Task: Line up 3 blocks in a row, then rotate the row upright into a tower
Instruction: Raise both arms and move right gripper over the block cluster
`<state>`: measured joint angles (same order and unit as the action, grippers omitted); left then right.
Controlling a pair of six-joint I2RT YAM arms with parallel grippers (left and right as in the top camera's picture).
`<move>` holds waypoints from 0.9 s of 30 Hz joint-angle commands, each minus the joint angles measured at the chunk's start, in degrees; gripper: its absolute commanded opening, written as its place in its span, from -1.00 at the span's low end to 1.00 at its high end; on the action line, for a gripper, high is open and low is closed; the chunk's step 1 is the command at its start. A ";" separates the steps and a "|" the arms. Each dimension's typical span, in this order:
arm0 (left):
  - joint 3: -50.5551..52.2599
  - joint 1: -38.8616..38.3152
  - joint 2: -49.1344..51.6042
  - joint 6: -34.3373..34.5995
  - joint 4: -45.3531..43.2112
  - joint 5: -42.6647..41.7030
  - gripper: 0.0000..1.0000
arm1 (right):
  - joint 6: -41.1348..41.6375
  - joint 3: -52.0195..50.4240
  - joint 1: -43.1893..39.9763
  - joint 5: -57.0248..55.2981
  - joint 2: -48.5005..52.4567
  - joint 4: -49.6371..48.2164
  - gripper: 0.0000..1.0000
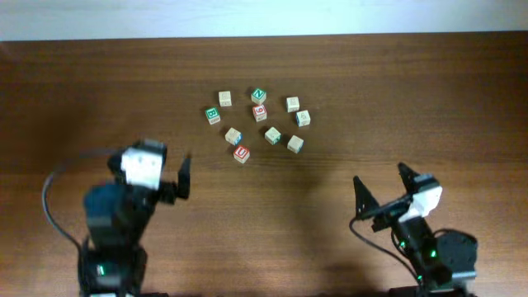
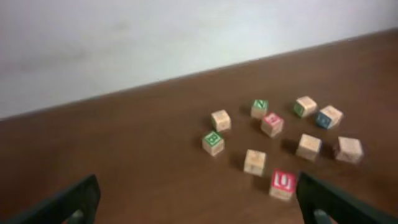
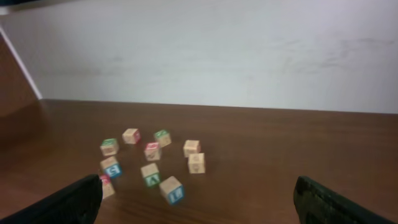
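Nothing looks started yet: the left gripper (image 2: 199, 179) and right gripper (image 1: 381, 175) both hang spread wide and empty, well apart from the red U block (image 1: 241, 153) and its pale, blue-sided neighbour (image 1: 233, 136) lying mid-table among other cubes (image 1: 293, 104), so all three rotations are left to do.

Dark wooden table (image 1: 99, 82) bears ten small lettered cubes (image 1: 259, 110), loosely clustered

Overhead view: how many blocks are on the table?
10, none apparently hidden. Back: left pale cube, green N cube, right pale cube. Middle: green B cube, red 6 cube, blue-sided cube. Front: blue-edged cube, green-marked cube, plain cube, red U cube frontmost.
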<state>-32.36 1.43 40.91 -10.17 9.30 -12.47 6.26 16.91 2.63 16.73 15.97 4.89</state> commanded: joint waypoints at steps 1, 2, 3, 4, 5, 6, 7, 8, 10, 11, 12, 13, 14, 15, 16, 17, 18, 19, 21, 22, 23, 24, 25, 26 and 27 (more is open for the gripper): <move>-13.51 0.24 13.05 0.48 8.37 -6.43 0.98 | 0.70 9.44 -0.42 4.59 9.81 2.03 0.96; -17.59 0.24 16.74 0.48 11.80 -7.23 0.98 | 0.70 12.59 -0.42 5.31 13.18 3.74 0.96; -23.15 0.24 21.49 0.48 16.68 -8.09 0.98 | 0.70 17.70 -0.42 6.45 18.43 7.45 0.96; -27.15 0.24 24.83 0.48 20.17 -8.83 0.98 | 0.68 22.08 -0.42 7.34 22.73 10.78 0.96; -31.39 0.24 28.24 0.48 23.93 -9.55 0.98 | 0.68 27.41 -0.42 8.52 27.82 15.13 0.96; -37.81 0.24 33.05 0.48 29.86 -11.21 0.98 | 0.68 33.79 -0.42 10.14 34.14 20.33 0.96; -42.73 0.22 36.96 0.48 33.70 -13.11 0.98 | 0.68 42.16 -0.42 12.74 42.16 26.82 0.96; -44.44 0.22 38.56 0.48 34.64 -14.45 0.98 | 0.68 44.89 -0.42 13.70 44.92 28.92 0.96; -45.75 0.22 40.83 0.48 34.25 -17.38 0.98 | 0.66 54.49 -0.39 17.22 54.64 36.39 0.97; -45.75 0.22 41.64 0.46 34.12 -17.90 0.98 | 0.66 59.45 -0.39 18.91 59.71 40.44 0.96; -45.75 0.24 42.16 0.46 34.12 -17.75 0.99 | 0.68 63.10 -0.42 20.55 64.35 43.43 0.96; -45.75 0.22 42.53 0.46 34.12 -17.77 0.98 | 0.68 66.27 -0.42 22.84 68.83 45.38 0.96; -45.75 0.15 42.71 0.48 34.56 -17.97 0.98 | 0.70 68.04 -0.42 25.73 72.78 45.22 0.96; -45.75 0.17 42.71 0.48 35.71 -17.99 0.98 | 0.72 68.37 -0.42 27.10 75.63 43.45 0.96; -45.75 0.17 42.71 0.48 36.46 -17.97 0.98 | 0.94 68.37 -0.42 28.74 77.75 41.72 0.96; -45.75 0.17 42.71 0.48 36.89 -17.99 0.98 | 2.10 68.35 -0.39 32.20 81.31 39.98 0.96; -45.72 0.17 42.71 0.46 36.87 -17.97 0.98 | 2.16 68.35 -0.35 34.64 83.54 38.36 0.96; -45.75 0.17 42.71 0.46 36.83 -17.97 0.99 | 2.19 68.35 0.02 35.67 85.88 36.92 0.97; -45.75 0.17 42.71 0.46 35.67 -17.75 0.98 | 5.53 68.35 2.36 32.24 90.20 35.06 0.75; -45.72 0.17 42.73 0.48 35.08 -17.77 1.00 | 11.50 68.35 4.15 25.49 91.89 34.91 0.66; -45.72 0.17 42.73 0.48 34.84 -17.73 1.00 | 17.99 68.35 6.25 17.55 93.31 35.19 0.57; -45.72 0.17 42.73 0.50 34.86 -17.46 1.00 | 26.16 68.35 8.63 7.93 94.53 36.04 0.47; -45.72 0.17 42.77 1.95 34.88 -15.21 1.00 | 32.00 68.35 10.75 0.83 95.32 36.41 0.46; -45.72 0.17 42.77 4.92 34.88 -11.37 1.00 | 35.67 68.35 12.59 -4.07 96.00 36.24 0.46; -45.68 0.17 42.77 7.96 34.93 -6.97 0.99 | 37.97 68.35 14.25 -7.28 96.70 36.00 0.46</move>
<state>-77.01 1.48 83.37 -8.71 44.36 -27.68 30.50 84.14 13.19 26.39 111.00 41.10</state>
